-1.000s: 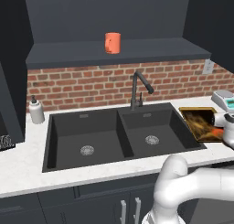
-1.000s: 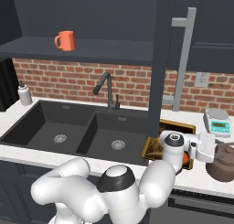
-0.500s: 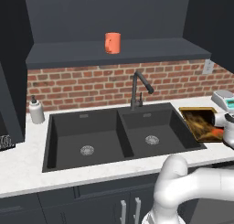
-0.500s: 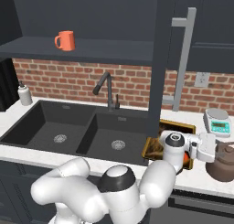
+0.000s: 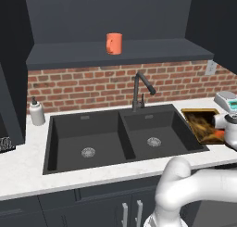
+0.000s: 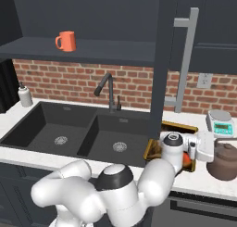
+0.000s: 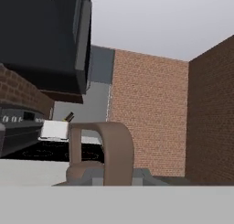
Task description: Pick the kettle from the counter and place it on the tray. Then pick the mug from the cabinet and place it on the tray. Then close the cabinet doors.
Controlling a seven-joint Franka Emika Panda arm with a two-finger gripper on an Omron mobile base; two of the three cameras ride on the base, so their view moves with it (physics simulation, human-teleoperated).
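The brownish-grey kettle [image 6: 225, 162] stands on the white counter [image 6: 28, 156] just right of the golden-brown tray [image 6: 179, 127]. My gripper [image 6: 216, 148] reaches over the tray from the left and is shut on the kettle's thin arched handle [image 7: 117, 149], which looms close in the hand view above the lid knob [image 7: 83, 172]. The orange mug [image 5: 114, 43] sits on the shelf of the open dark cabinet [image 5: 120, 54]. One cabinet door [image 6: 163, 59] with a long silver bar handle [image 6: 186, 59] stands swung out in front of the tray.
A black double sink [image 5: 115, 133] with a dark faucet [image 5: 139, 89] fills the counter's middle. A white soap bottle [image 5: 36, 112] stands at the left and a white kitchen scale [image 6: 221, 122] behind the kettle. A brick wall runs along the back.
The jaws have gone from wide open to shut on the kettle's handle. The arm and the kettle have hardly moved.
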